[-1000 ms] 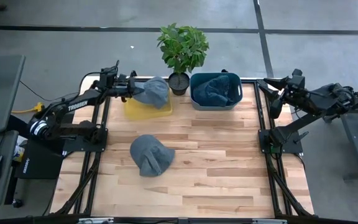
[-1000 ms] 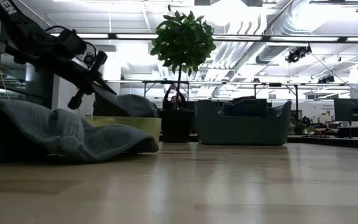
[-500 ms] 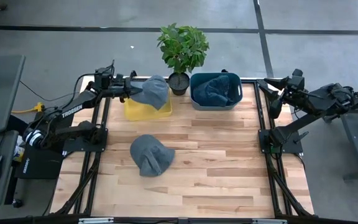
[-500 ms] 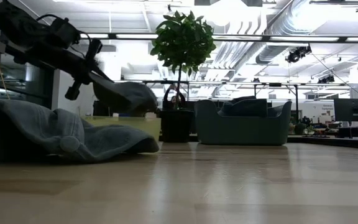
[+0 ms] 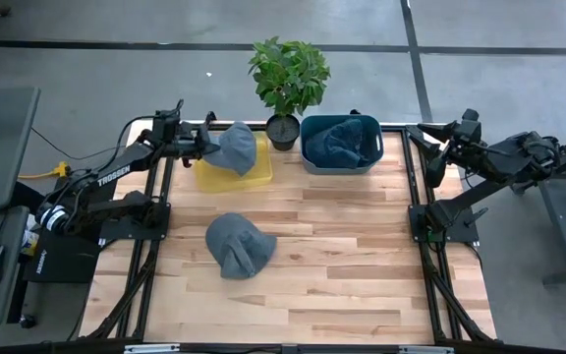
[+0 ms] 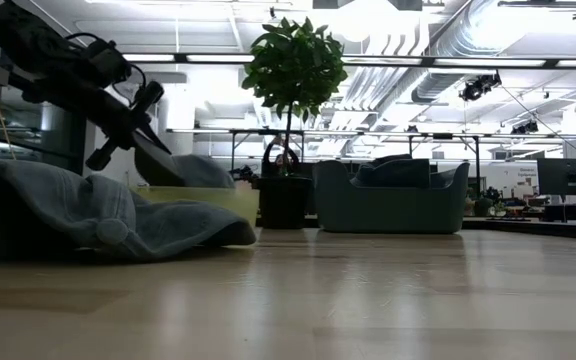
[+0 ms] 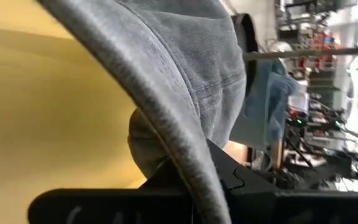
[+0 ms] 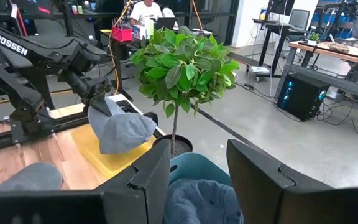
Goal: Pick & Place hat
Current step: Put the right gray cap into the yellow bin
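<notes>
Hats are what we find on this worktop (image 5: 342,285), and we take them from the near edge outward. On the high view as a clock face, a grey hat (image 5: 238,244) lies flat on the wood a little toward 8 o'clock from centre, its long axis running roughly 11 to 5. We cannot tell which end is its brim.

Toward 9 o'clock, the left arm carries white lettering that we read as "TROSSEN" (image 5: 114,175); the same word shows on it in the right wrist view. The left pincer (image 5: 200,147) is clamped on the edge of a second grey hat (image 5: 232,147), holding it above the yellow tray (image 5: 234,173), with the crown hanging out toward 3 o'clock.

At 12 o'clock stands a potted plant (image 5: 288,81), and just beside it, toward 1 o'clock, a teal bin (image 5: 340,145) holds more grey fabric.

The right pincer (image 5: 438,147) waits off the worktop edge at 2 o'clock, its fingers (image 8: 148,180) standing apart with nothing between them.
</notes>
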{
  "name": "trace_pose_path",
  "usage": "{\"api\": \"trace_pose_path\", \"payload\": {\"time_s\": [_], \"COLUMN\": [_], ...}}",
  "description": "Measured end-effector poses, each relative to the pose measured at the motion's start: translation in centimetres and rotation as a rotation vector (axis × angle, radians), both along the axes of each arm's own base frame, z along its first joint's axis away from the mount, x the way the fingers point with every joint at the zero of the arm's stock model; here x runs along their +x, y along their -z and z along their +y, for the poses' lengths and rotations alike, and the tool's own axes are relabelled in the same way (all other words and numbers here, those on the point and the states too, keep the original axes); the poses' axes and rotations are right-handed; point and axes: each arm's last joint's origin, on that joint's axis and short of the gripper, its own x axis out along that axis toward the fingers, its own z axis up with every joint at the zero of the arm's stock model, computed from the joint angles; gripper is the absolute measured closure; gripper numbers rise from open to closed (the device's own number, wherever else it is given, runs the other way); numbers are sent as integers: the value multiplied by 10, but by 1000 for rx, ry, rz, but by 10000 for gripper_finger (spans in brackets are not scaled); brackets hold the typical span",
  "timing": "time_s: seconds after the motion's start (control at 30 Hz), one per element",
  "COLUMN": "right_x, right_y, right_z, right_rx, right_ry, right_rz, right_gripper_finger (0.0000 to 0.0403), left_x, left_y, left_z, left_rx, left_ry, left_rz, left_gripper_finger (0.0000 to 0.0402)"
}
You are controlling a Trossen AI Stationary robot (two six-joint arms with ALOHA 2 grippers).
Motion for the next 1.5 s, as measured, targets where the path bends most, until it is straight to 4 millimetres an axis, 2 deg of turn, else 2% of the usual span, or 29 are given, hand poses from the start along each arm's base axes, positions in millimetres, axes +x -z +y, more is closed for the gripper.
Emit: {"api": "trace_pose_path", "payload": {"time_s": [0.57, 0.77, 1.17, 1.27, 1.5], "right_x": [0, 0, 0, -1, 0], "right_y": [1, 1, 1, 2, 2], "right_z": [0, 0, 0, 0, 0], "right_rx": [-2, -2, -3, -6, -3], "right_ry": [0, 0, -1, -1, -8], "right_rz": [10, 9, 11, 17, 18], "right_gripper_finger": [249, 249, 249, 249, 249], "left_x": [-1, -1, 2, 5, 18], "left_y": [2, 2, -7, -10, -8], "left_z": [0, 0, 5, 4, -7], "left_rx": [-5, 1, 70, 98, 50], "left_ry": [-31, -32, -37, -22, 54], "left_rz": [29, 28, -41, -61, -60], "left_gripper_finger": [391, 340, 202, 189, 186]}}
